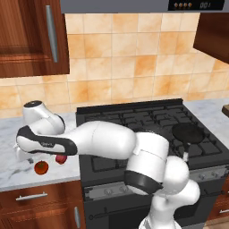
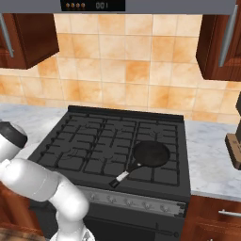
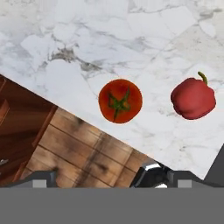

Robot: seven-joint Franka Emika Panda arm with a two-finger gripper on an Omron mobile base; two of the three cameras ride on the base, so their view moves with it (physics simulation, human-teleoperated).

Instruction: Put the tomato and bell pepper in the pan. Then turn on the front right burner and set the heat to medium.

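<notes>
Tomato: small orange-red round tomato (image 3: 120, 101) with a dark green stem star on top, lying on the white-grey marble counter (image 3: 131, 39) close to its front edge; in the left base view it (image 1: 41, 167) sits near the front edge of the counter section left of the stove.
Bell pepper: deep crimson lumpy bell pepper (image 3: 193, 98) with a short green stem, on the same counter just beside the tomato, apart from it; in the left base view it (image 1: 61, 159) peeks out under the arm, a little further from the front edge than the tomato.
Pan: small round black frying pan (image 2: 151, 154) on the front right corner of the black gas cooktop (image 2: 94, 136), its thin handle with a pale tip pointing toward the front edge; nothing in it.
Front right burner: black cast-iron grate section (image 2: 164, 173) under the pan.
Gripper: two-finger gripper (image 3: 107, 178) hovers over the counter's front edge, above the tomato, touching neither piece; jaws spread wide, nothing between them.
Below the edge: brown wooden cabinet front (image 3: 65, 148).
</notes>
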